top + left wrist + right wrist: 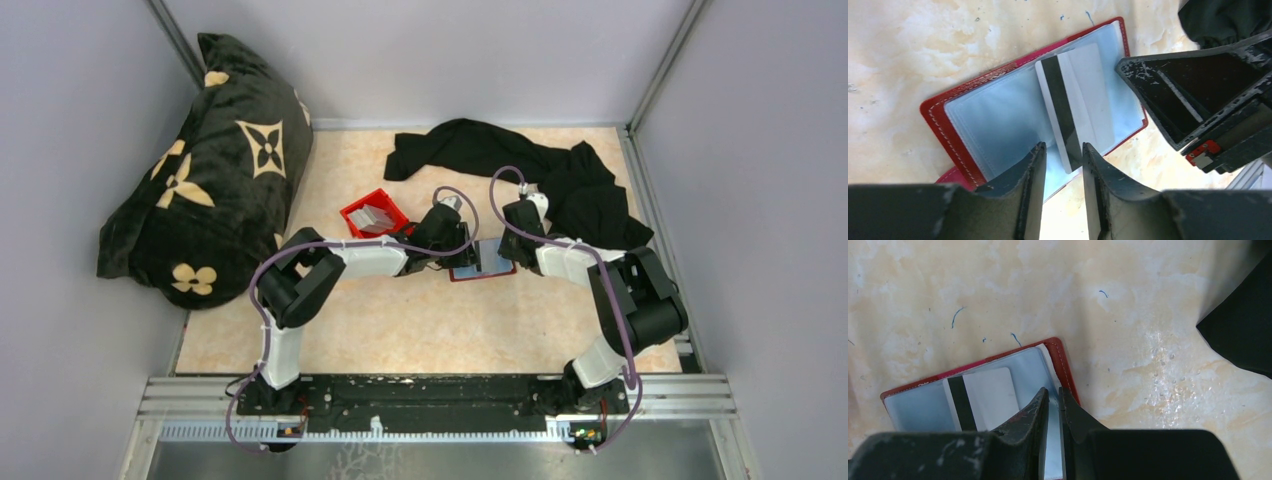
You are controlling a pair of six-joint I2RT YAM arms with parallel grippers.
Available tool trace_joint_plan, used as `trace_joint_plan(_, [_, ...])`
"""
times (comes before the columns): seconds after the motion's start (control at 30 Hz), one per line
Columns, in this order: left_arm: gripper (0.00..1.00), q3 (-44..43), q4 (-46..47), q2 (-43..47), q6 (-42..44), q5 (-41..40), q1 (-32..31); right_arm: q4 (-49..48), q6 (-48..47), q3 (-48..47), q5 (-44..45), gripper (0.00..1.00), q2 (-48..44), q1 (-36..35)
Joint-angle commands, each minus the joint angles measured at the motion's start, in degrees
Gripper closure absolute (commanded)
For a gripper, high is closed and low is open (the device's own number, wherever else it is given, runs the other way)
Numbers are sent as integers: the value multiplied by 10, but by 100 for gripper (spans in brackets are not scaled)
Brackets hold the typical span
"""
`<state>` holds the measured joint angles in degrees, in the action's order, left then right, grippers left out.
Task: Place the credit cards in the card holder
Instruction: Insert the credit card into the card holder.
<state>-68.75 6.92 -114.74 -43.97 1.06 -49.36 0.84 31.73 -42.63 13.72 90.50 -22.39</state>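
Observation:
The card holder (973, 125) lies open on the table, dark red with pale clear sleeves (478, 267) (918, 407). One credit card (1083, 100), white with a black stripe, lies across its right sleeve (985, 392). My left gripper (1062, 147) stands open just over that card's near end, its fingers apart and not touching it. My right gripper (1054, 391) is nearly shut at the holder's right edge, with a pale sleeve leaf in the narrow slit between its fingers (1122, 64). More grey credit cards (373, 217) lie in a red bin.
The red bin (352, 212) stands left of the left gripper (450, 248). A black cloth (520, 165) lies crumpled behind the right gripper (512, 250). A dark flowered pillow (205, 170) leans at the far left. Grey walls close in the table.

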Motion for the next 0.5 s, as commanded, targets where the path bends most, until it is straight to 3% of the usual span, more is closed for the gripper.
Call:
trace_joint_plan(0.0, [63,-10,-39,1,18,-22,1,21,2,14,-16,87,21,-3])
trace_joint_plan(0.2, [71,5,-31,20,18,-49,1,21,2,12,-17,87,23,-3])
trace_joint_plan(0.47, [91,-5,-37,9,30,-53,1,22,2,12,-17,87,23,-3])
